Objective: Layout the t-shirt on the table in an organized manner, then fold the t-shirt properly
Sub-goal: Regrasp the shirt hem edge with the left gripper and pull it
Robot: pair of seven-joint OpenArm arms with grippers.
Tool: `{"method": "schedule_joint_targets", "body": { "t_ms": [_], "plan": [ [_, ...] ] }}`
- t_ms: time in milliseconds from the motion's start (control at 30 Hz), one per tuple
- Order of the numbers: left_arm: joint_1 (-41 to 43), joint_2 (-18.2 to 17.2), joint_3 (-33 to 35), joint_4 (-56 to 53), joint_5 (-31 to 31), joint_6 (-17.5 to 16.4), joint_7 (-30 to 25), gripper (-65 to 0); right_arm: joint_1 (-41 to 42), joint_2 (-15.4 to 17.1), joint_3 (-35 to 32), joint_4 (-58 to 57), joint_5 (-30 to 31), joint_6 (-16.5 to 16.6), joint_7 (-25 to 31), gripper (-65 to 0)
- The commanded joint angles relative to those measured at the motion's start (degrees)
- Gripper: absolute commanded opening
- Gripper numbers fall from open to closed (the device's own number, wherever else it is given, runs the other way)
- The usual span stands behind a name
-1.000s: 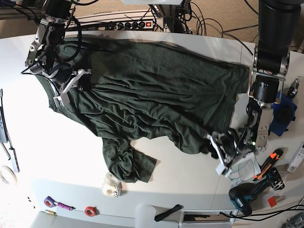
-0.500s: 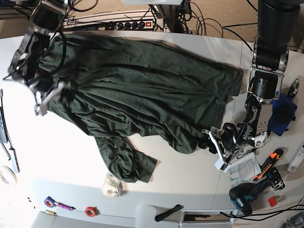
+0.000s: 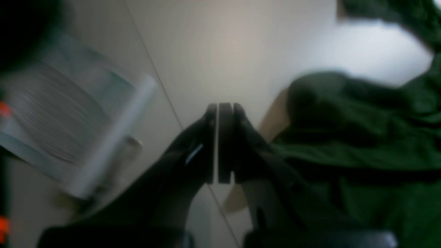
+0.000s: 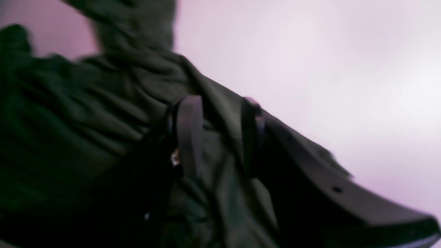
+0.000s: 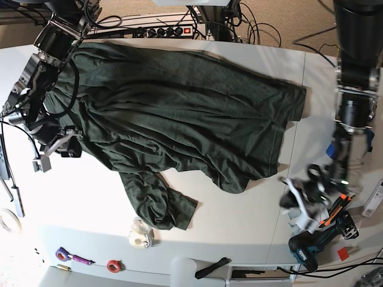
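The dark green t-shirt [image 5: 179, 113] lies spread and wrinkled across the white table [image 5: 90, 215], with one sleeve bunched towards the front [image 5: 157, 206]. My right gripper [image 5: 51, 152] is at the shirt's left edge. In the right wrist view it [image 4: 218, 137] is partly open over a fold of the t-shirt [image 4: 69, 120]. My left gripper [image 5: 296, 206] is off the shirt, to the right of its hem, over bare table. In the left wrist view its [image 3: 219, 137] pads are pressed together and empty, with the shirt [image 3: 361, 137] beside it.
A tape roll [image 5: 141, 234] sits near the front edge below the sleeve. A drill [image 5: 314, 245], an orange cutter [image 5: 336, 209] and a printed packet [image 3: 69, 131] crowd the front right. A power strip [image 5: 161, 31] runs along the back. A red ring [image 5: 113, 265] lies at the front left.
My right gripper has moved left and towards the front, dragging the shirt's left edge with it. My left gripper has left the hem and moved right and forward, away from the shirt.
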Motion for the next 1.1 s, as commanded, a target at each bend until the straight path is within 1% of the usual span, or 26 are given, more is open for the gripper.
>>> {"method": "schedule_joint_targets", "body": {
  "t_ms": [0, 100, 133, 200, 267, 300, 333, 400, 433, 600, 667, 700, 767, 867, 933, 1067],
  "plan": [
    [-2.1, -1.6, -1.8, 2.0, -2.8, -1.5, -0.2, -65.0, 1.3, 1.2, 0.2, 0.8, 0.0, 0.2, 2.6, -49.1],
    [-2.0, -4.4, -6.9, 4.4, -10.2, -5.7, 5.6, -65.0, 1.3, 1.2, 0.2, 0.8, -3.8, 0.2, 3.4, -65.0],
    [-2.0, -5.1, -8.5, 4.6, -13.1, -6.5, 8.0, -65.0, 1.2, 1.2, 0.2, 0.8, -4.7, 0.2, 3.3, -65.0],
    [-1.6, -5.9, -11.2, 4.5, -18.8, -6.5, 13.9, -65.0, 1.0, 1.1, 0.2, 0.7, -5.9, 0.2, 3.6, -65.0],
    [0.0, -6.1, -11.9, 4.5, -23.6, -6.5, 19.3, -65.0, 1.0, 1.1, 0.2, -0.5, -6.5, 0.2, 4.3, -65.0],
    [1.1, -5.9, -11.8, 4.5, -24.9, -6.5, 21.0, -65.0, 1.0, 1.1, 0.2, -1.5, -7.1, 0.2, 5.2, -65.0],
    [2.6, -5.6, -11.6, 4.5, -25.9, -6.5, 21.5, -65.0, 1.0, 1.2, 0.2, -2.8, -8.0, 0.1, 6.2, -65.0],
    [5.8, -4.5, -11.2, 4.5, -26.3, -6.5, 20.6, -65.0, 1.4, 1.2, 0.2, -6.3, -10.1, 0.1, 8.2, -65.0],
    [7.0, -3.7, -11.0, 4.5, -26.3, -6.5, 20.2, -65.0, 1.5, 1.2, 0.2, -8.2, -10.2, 0.1, 8.8, -65.0],
    [9.7, 2.5, -10.9, 4.5, -26.2, -6.5, 20.2, -65.0, 2.6, 1.8, 0.2, -15.8, -10.3, -0.4, 10.2, -65.0],
    [9.5, 5.0, -11.0, 4.5, -25.4, -6.5, 19.4, -65.0, 2.7, 1.7, 0.2, -17.6, -10.3, -0.5, 10.3, -65.0],
    [9.4, 6.3, -11.0, 4.5, -24.1, -6.5, 18.3, -65.0, 2.7, 1.7, 0.2, -18.3, -10.3, -0.8, 10.3, -65.0],
    [9.3, 8.5, -10.9, 4.5, -18.8, -6.5, 14.9, -65.0, 2.7, 1.8, 0.2, -19.2, -11.8, -2.5, 10.5, -65.0],
    [9.3, 11.2, -10.9, 4.5, -11.0, -6.5, 10.8, -65.0, 2.7, 1.8, 0.2, -19.8, -16.2, -5.6, 11.5, -65.0],
    [9.2, 12.0, -10.9, 4.5, -6.9, -4.3, 8.6, -65.0, 2.7, 1.8, 0.2, -19.8, -18.0, -7.1, 12.2, -65.0],
    [9.2, 11.7, -10.9, 4.5, -0.8, 0.4, 5.6, -65.0, 2.7, 1.8, 0.2, -19.8, -21.8, -9.9, 13.4, -65.0]
  ]
}}
